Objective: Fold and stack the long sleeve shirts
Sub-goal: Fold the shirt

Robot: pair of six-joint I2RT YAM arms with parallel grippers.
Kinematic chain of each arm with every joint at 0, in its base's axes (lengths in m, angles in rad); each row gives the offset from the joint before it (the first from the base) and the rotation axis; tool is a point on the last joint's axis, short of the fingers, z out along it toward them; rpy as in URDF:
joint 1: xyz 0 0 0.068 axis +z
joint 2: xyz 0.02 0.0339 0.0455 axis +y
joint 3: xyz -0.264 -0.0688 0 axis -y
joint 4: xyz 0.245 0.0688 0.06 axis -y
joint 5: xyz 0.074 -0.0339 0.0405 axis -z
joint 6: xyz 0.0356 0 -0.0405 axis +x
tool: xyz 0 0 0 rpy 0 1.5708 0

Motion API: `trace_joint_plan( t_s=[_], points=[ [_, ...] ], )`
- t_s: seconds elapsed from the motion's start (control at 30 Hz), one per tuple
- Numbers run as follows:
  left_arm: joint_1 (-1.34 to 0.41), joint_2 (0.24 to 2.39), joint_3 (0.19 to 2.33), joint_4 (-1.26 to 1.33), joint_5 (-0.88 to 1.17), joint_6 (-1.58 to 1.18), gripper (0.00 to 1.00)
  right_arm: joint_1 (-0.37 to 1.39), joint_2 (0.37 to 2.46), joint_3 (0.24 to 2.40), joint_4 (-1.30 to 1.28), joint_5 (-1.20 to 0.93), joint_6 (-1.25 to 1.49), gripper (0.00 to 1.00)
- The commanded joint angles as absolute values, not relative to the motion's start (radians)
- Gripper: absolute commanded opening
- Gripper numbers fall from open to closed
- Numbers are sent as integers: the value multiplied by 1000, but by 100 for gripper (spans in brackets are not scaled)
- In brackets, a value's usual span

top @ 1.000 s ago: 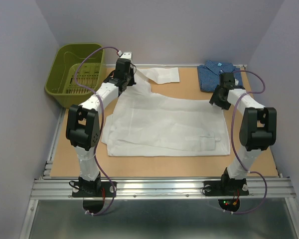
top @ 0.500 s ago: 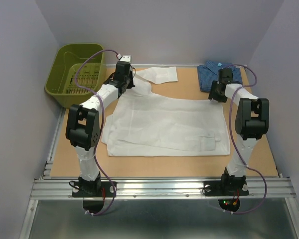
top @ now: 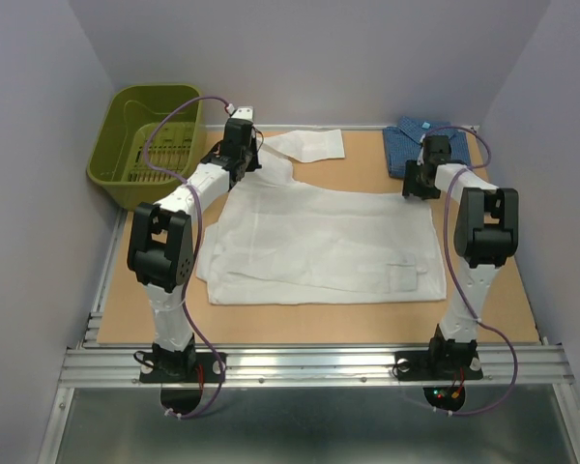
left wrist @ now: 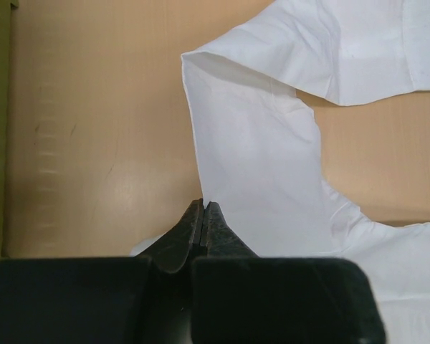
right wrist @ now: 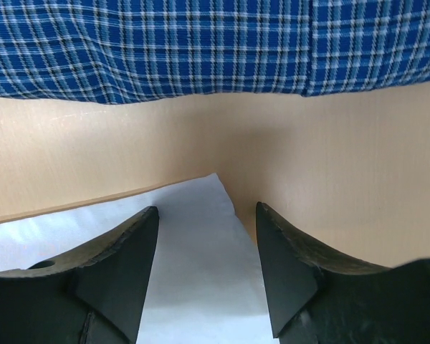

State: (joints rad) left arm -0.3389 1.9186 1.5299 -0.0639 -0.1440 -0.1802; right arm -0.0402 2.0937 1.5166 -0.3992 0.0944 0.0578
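Observation:
The white long sleeve shirt [top: 319,242] lies spread flat across the middle of the table, one sleeve [top: 309,145] trailing toward the back. My left gripper [top: 249,162] sits at its back left shoulder. In the left wrist view its jaws [left wrist: 203,205] are pressed together on the edge of the thin white cloth [left wrist: 258,158]. My right gripper [top: 413,188] hovers open at the shirt's back right corner. That corner [right wrist: 201,229] lies between its fingers, untouched. The dark blue checked shirt [top: 411,145] lies folded at the back right, just beyond the right gripper [right wrist: 207,208], and fills the top of the right wrist view [right wrist: 201,50].
A green plastic basket [top: 150,140] stands off the table's back left corner. Bare tabletop [top: 483,290] shows to the right of the white shirt and along the near edge. Grey walls close in on three sides.
The right arm has stretched farther back, bringing its gripper to the white shirt's back right corner. The left gripper has stayed shut at the shoulder, barely moving.

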Motion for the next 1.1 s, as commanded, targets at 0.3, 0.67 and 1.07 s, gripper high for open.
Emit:
trace_joint_plan(
  t_s=[0.3,0.67,1.07],
  points=[
    [-336,1913,1520,-32,-178,-166,0,-46,2198,1594,-400,-61,-126,61],
    [-324,1919,1513,-32,-209,-158,0,-46,2263,1634,-399,-66,-161,41],
    [-268,1858,1512,-32,-207,-158,0,-46,2171,1651,-397,-25,-161,12]
  ],
)
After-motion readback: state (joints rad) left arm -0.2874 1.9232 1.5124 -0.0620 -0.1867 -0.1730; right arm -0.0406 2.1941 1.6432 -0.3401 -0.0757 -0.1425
